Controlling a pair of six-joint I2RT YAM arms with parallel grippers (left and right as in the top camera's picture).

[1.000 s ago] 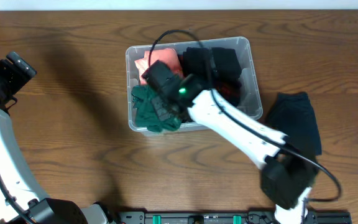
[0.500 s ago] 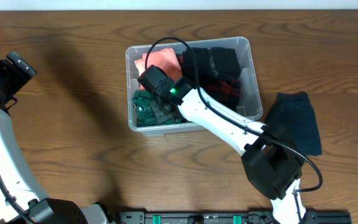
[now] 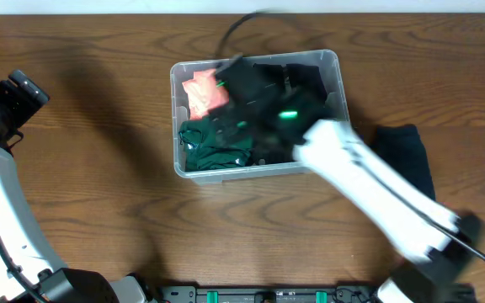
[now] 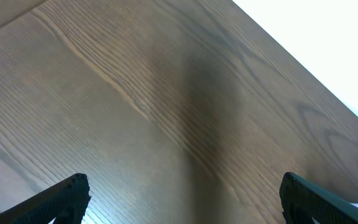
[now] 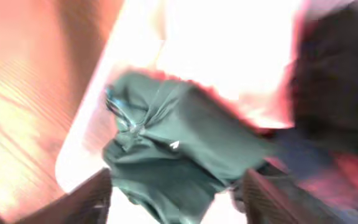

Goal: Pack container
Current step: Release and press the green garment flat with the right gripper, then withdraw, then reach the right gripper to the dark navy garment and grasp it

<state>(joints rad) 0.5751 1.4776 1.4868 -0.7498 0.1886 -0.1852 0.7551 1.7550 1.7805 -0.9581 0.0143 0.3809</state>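
While the container (image 3: 177,109) sits on the worktop (image 3: 82,168), the right hand (image 5: 179,193) hangs above the green cloth (image 5: 179,143) inside it, fingers apart. Well left of the container, the left hand (image 4: 191,199) stands wide apart, empty.

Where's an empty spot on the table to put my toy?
The widest bare wood lies between the left arm and the container. Another strip runs along its side nearest the robot. Crowded: the container itself, full of clothes under the right arm, and the dark cloth to its right.
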